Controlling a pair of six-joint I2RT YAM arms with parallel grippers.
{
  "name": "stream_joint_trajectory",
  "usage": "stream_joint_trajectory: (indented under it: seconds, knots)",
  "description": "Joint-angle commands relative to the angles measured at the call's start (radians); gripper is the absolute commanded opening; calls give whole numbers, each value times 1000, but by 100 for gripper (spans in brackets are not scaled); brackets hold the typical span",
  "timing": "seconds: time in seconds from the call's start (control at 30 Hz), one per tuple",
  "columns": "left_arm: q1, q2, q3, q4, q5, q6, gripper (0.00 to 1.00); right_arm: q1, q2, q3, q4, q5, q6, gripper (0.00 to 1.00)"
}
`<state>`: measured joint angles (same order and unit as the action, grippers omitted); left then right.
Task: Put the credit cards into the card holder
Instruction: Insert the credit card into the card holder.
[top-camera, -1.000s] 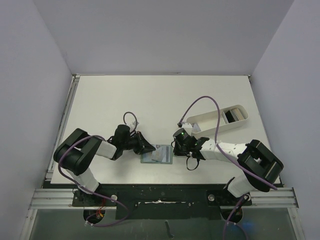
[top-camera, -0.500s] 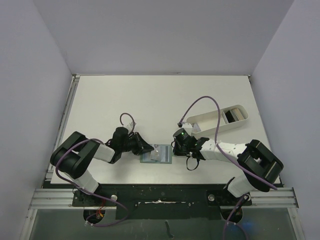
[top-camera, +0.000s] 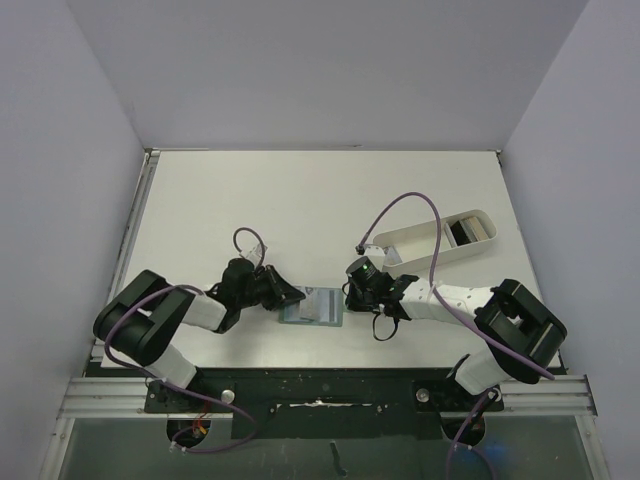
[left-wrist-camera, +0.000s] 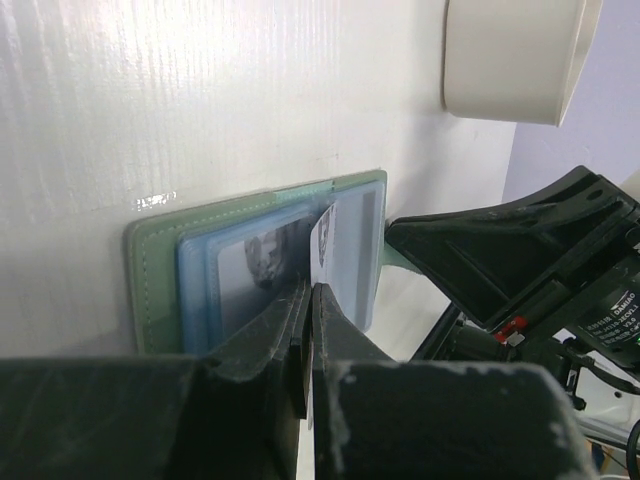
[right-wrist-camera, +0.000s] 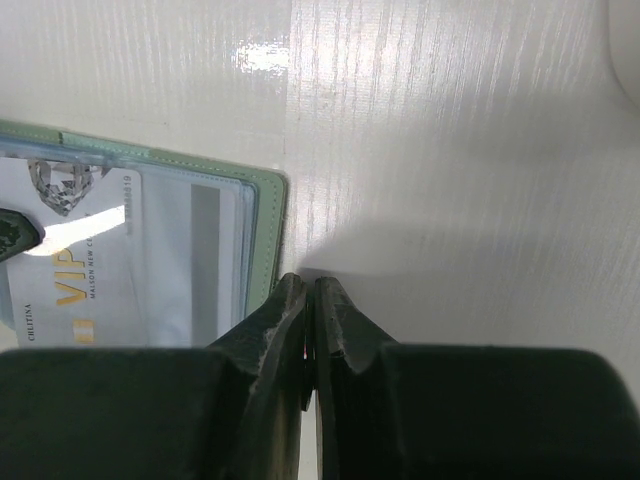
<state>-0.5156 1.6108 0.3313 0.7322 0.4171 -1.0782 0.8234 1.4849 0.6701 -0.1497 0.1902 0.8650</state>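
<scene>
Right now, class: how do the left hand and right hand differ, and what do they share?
The left hand pinches a pale credit card on edge over the open card holder; the right hand grips the holder's green edge. The left hand reaches in from the holder's left side; the right hand's tips sit at its right edge. Both are shut.

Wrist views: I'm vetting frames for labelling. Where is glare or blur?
Left wrist: sheen streaks the table; the left pincer is soft. Right wrist: glare on the table beyond the card holder; credit card lettering is sharp; the right pincer is blurred.
</scene>
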Motion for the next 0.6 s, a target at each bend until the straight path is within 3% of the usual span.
stream_joint_trajectory:
  seconds: [0.0,0.57]
  knots:
    - [-1,-44,-12,-7,-89,33,0,-1,2,-1,28,-3,9,0]
    - [-65,70,-60,253,-123,-48,0,-1,19,-5,52,-19,35,0]
